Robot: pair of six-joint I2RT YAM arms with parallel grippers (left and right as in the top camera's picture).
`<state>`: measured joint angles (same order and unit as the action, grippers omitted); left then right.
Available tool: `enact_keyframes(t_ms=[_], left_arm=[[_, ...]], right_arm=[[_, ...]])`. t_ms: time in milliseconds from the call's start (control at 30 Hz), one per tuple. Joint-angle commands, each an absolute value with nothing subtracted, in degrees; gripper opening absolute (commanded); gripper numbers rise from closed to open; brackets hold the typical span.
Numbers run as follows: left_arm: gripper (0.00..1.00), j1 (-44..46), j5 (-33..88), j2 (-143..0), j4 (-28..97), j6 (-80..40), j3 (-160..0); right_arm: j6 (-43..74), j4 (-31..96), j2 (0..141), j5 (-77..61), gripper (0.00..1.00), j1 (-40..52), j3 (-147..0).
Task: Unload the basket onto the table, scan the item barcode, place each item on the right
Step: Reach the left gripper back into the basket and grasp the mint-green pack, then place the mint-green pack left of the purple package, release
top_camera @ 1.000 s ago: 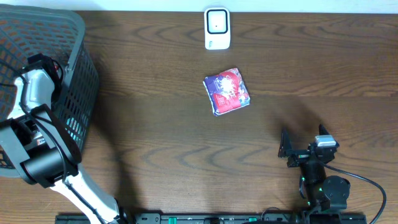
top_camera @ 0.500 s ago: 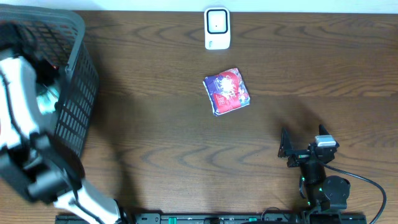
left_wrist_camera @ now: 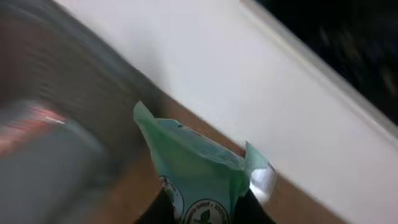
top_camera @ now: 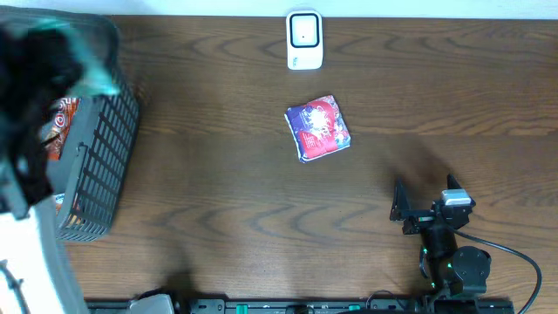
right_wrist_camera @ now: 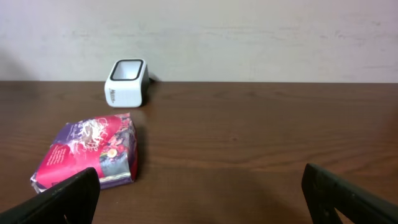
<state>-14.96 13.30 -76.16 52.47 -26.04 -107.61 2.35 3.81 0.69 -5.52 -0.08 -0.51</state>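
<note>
Left hand [left_wrist_camera: 204, 215] pinches a green pouch [left_wrist_camera: 189, 168], seemingly above the blurred basket [top_camera: 103, 157]; right hand [right_wrist_camera: 199, 202] gapes wide over the counter [right_wrist_camera: 249, 143].

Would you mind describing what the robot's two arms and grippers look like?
The right arm is black, with a silver block near its wrist and a black cable looping away. The right gripper has flat black fingers. The left arm is blurred, black and white.

the scanner [top_camera: 304, 39] is sitting at the counter's [top_camera: 218, 192] back, a packet [top_camera: 317, 128] lying before it, a basket [top_camera: 105, 148] far left, a pouch [left_wrist_camera: 193, 174] in the left pincer [left_wrist_camera: 202, 214].
</note>
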Motion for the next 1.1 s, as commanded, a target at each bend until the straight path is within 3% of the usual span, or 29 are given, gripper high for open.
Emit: enact_keyframes(t_ms=[0, 233, 633, 867, 1000, 1067], left_arm=[[0.08, -3.03, 18.55, -81.32, 52.64, -26.76, -105.86], [0.07, 10.44, 7.42, -94.41, 57.01, -25.61, -105.71], [0.08, 20.64, 7.22, -121.75, 57.78, -28.88, -105.71], [0.17, 24.58, 11.46, -130.34, 53.56, -35.05, -105.71], [0.62, 26.17, 16.27, -130.41, 47.48, -33.91, -105.71], [0.71, 26.55, 20.03, -130.41, 44.75, -30.59, -105.73]], right_arm=[[2.72, 3.88, 0.38, -5.48, 0.99, 0.84, -0.32], [2.72, 3.9, 0.38, -5.48, 0.99, 0.84, -0.32], [2.72, 3.9, 0.38, -5.48, 0.99, 0.84, -0.32], [2.72, 3.9, 0.38, -5.48, 0.99, 0.84, -0.32], [2.72, 3.9, 0.38, -5.48, 0.99, 0.84, -0.32], [2.72, 3.88, 0.38, -5.48, 0.99, 0.84, -0.32]])
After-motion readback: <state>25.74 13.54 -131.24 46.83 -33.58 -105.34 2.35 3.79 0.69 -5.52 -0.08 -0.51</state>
